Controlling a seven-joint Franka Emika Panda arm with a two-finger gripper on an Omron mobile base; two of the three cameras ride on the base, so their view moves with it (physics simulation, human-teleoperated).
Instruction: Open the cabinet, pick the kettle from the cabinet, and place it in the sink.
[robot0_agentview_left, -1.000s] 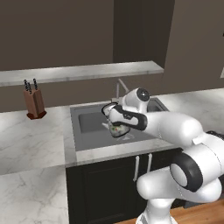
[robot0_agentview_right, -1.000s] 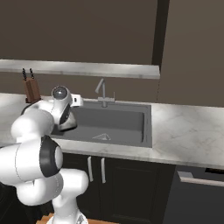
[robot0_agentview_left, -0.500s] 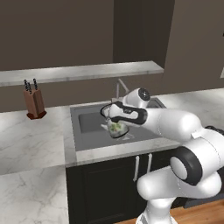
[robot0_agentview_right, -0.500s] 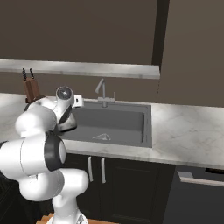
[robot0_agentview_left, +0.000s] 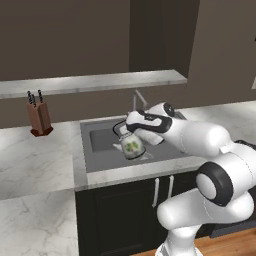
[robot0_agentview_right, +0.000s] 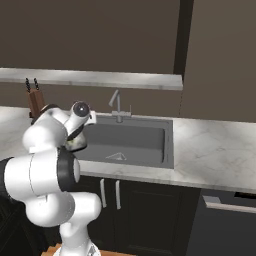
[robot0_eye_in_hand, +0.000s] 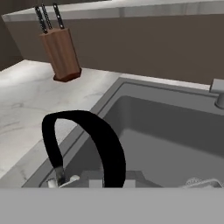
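White marble counter (robot0_agentview_left: 35, 160) runs around the grey sink (robot0_agentview_left: 102, 160) below me. My gripper (robot0_agentview_left: 124, 128) is clenched on the kettle (robot0_agentview_left: 132, 145) by its black arched handle, holding it over the sink. A knife block (robot0_agentview_left: 38, 118) stands well off on the counter.

1. My arm (robot0_agentview_left: 200, 137) is glossy white, built from fat rounded segments.
2. I see dark grey rings and round caps at each joint.
3. A black band runs along the white wrist section.
4. The base column is white and bulbous.
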